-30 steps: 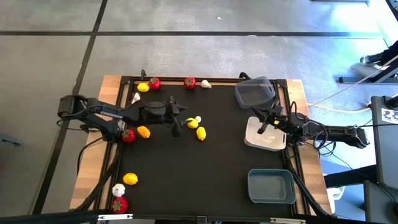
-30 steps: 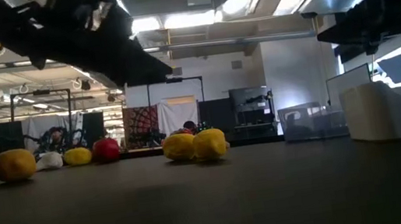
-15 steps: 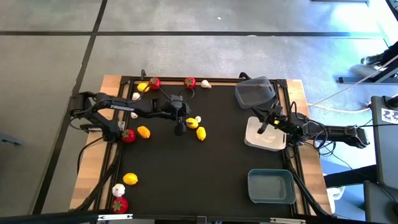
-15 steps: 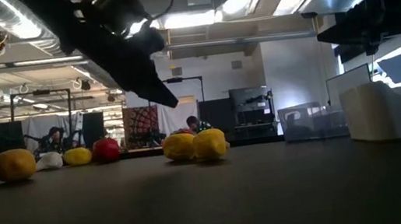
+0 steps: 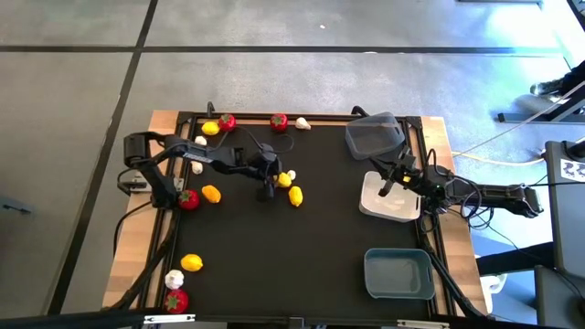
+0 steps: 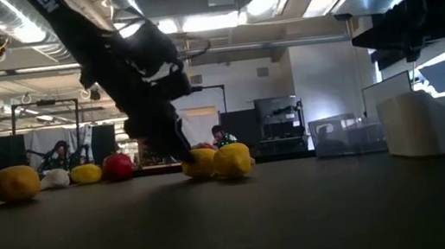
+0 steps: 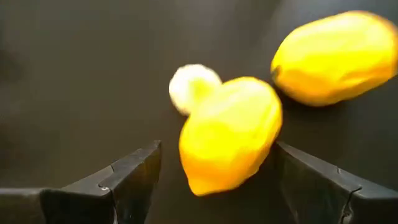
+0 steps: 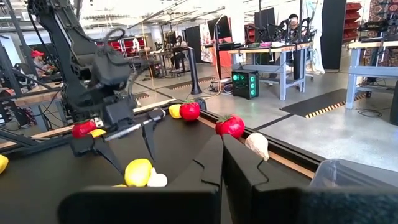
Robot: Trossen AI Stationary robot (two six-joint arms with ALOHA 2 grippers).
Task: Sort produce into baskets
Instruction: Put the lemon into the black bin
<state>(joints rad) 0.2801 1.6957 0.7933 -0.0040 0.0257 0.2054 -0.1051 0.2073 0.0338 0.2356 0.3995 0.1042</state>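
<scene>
Left fingers [image 7: 130, 180] straddling lemon [image 7: 230, 134], high view hides

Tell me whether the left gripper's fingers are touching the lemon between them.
Apart. The left wrist view shows dark mat on both sides between the open left gripper fingers and the lemon.

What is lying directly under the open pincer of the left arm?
Between the fingers of the left pincer lies a yellow lemon, with a white garlic bulb touching it and a second lemon beside. The mat under the first lemon is covered.
</scene>
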